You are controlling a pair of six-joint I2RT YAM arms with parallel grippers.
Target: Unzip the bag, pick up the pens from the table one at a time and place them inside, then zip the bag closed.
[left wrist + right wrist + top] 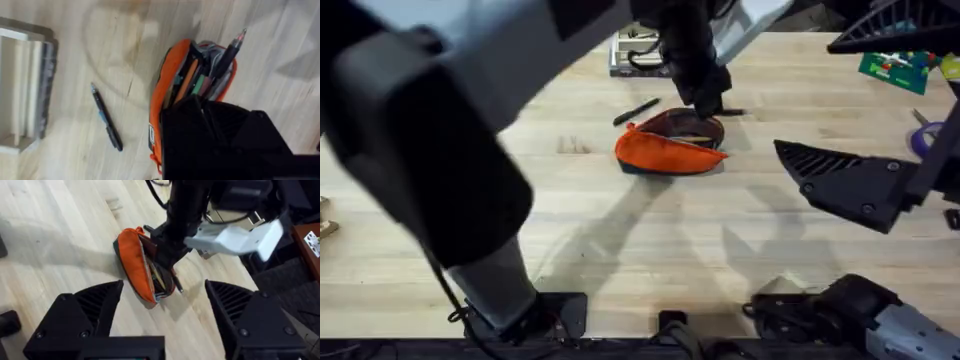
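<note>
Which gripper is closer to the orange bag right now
Left. The left gripper is right at the open mouth of the orange bag, while the right gripper hangs open well off to its side, not touching it.

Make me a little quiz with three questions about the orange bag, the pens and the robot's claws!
1. Where is the pen that is not yet packed?
A. On the table beside the bag
B. On top of the bag
C. In the right gripper

2. What colour is the bag's outside?
A. Green
B. Orange
C. White

3. How are the right gripper's jaws?
A. Shut on a pen
B. Shut on the bag
C. Wide open, holding nothing

Answers:
1 A: the loose pen lies on the table next to the bag.
2 B: its fabric is orange.
3 C: the right gripper has its jaws spread apart, away from the bag, with nothing between them.
</note>
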